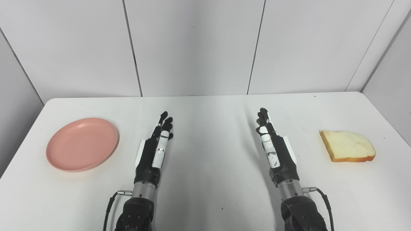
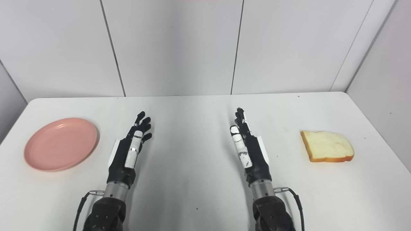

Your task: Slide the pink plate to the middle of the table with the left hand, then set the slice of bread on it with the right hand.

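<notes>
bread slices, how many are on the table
1. The slice of bread lies flat on the right side of the table, apart from the right hand. The pink plate at the left is bare, so nothing seems hidden.

No readable text, label, brand, number or sign anywhere: none on pink plate [image 1: 82,144], bread slice [image 1: 348,146], either robot hand, surface or wall.
</notes>
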Robot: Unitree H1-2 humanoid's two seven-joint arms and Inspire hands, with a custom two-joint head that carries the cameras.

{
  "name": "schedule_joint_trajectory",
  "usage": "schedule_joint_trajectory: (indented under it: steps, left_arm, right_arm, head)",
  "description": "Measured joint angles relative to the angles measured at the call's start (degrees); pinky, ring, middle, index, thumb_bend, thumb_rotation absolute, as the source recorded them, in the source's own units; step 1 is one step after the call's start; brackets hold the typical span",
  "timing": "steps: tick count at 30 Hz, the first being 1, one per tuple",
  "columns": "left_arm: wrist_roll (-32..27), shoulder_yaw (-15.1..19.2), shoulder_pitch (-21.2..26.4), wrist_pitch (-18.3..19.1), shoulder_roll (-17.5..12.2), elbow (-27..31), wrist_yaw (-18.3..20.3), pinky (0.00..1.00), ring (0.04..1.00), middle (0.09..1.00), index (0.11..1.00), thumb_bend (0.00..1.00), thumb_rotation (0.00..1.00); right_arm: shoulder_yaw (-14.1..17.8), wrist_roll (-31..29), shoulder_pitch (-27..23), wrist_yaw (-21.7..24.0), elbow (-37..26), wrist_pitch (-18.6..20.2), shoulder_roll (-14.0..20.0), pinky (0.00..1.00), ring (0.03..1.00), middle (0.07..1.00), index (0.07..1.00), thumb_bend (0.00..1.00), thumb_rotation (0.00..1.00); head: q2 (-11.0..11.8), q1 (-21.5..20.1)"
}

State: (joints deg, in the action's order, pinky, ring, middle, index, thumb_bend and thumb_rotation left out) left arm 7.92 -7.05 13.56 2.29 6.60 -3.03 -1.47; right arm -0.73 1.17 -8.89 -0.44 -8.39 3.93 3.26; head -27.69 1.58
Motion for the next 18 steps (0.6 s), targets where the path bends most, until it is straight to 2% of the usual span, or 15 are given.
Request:
schedule_joint_trajectory:
  steps: [4,6,10,14,18]
  left_arm:
    - [0.07,-0.2,0.0,-1.18,0.03,-0.83,-0.06,0.89,0.932,0.935,0.933,0.38,1.0]
    - [0.08,-0.48,0.01,-1.46,0.2,-1.16,-0.06,0.91,0.945,0.946,0.944,0.37,1.0]
    - [0.51,-1.31,0.25,-1.95,1.08,-3.49,-0.15,0.93,0.952,0.947,0.943,0.41,1.0]
    - [1.1,-1.41,0.78,-4.08,3.07,-7.09,-1.94,0.93,0.945,0.936,0.935,0.46,1.0]
    - [2.6,-2.02,1.46,-3.62,4.23,-7.67,-3.03,0.95,0.949,0.943,0.947,0.45,1.0]
  right_arm:
    - [0.03,-0.16,0.01,0.02,0.0,0.0,0.33,1.0,1.0,1.0,1.0,0.44,1.0]
    - [0.14,-0.62,0.04,0.2,-0.07,0.0,0.68,1.0,1.0,1.0,1.0,0.44,1.0]
    - [1.09,-2.5,0.14,1.73,-0.4,0.0,2.04,1.0,1.0,1.0,1.0,0.44,1.0]
    - [2.31,-3.97,0.13,2.32,-0.34,0.0,3.31,1.0,1.0,1.0,1.0,0.44,1.0]
    - [2.65,-4.56,0.14,2.45,-0.33,0.01,3.79,1.0,1.0,1.0,1.0,0.46,1.0]
  head:
    - [-0.09,2.28]
    - [0.17,6.31]
    - [0.53,10.1]
    - [1.67,14.93]
    - [2.11,15.21]
